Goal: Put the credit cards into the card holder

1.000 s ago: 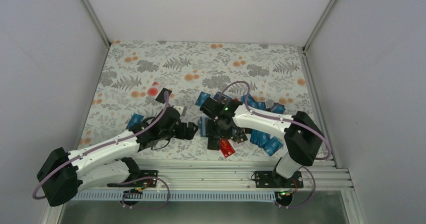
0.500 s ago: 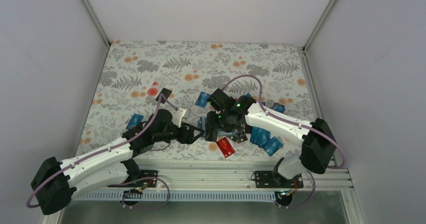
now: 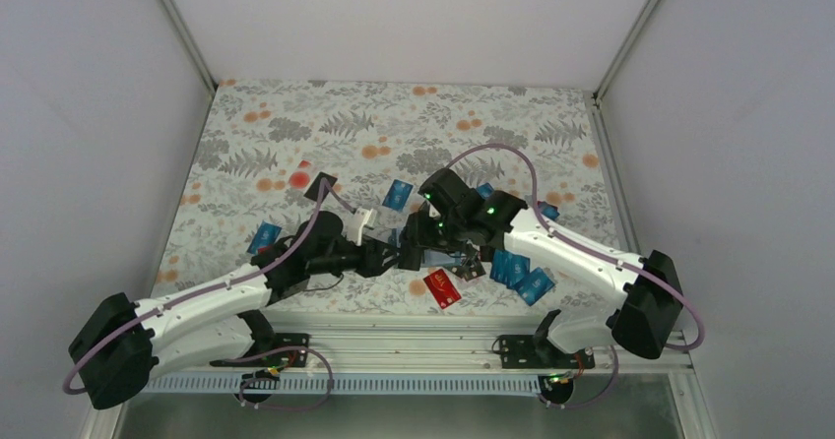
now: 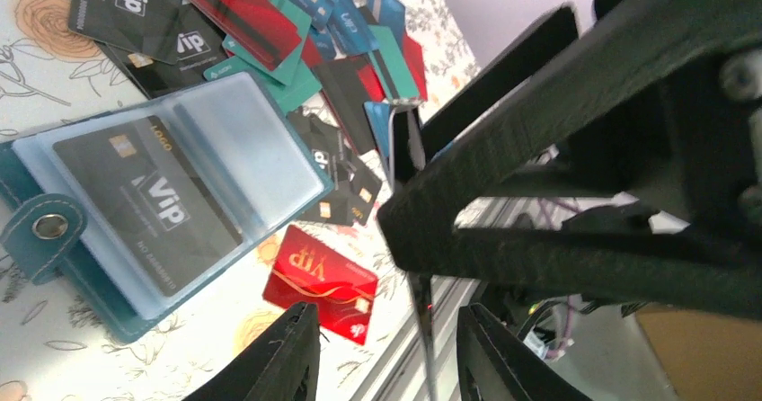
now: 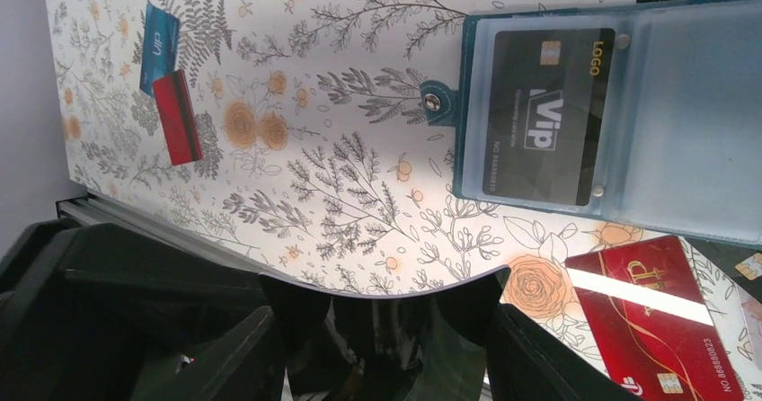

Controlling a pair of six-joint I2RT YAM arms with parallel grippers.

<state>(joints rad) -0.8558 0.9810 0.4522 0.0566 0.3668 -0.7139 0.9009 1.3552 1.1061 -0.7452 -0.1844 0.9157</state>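
Left end effector has advanced toward frame centre, fingers apart. Right end effector clamps black card near open card holder. Floral surface, white walls.

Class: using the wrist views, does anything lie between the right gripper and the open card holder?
Nothing visible does. Only bare cloth separates the right gripper from the card holder. A red card lies beside that path, and one sleeve holds a black card.
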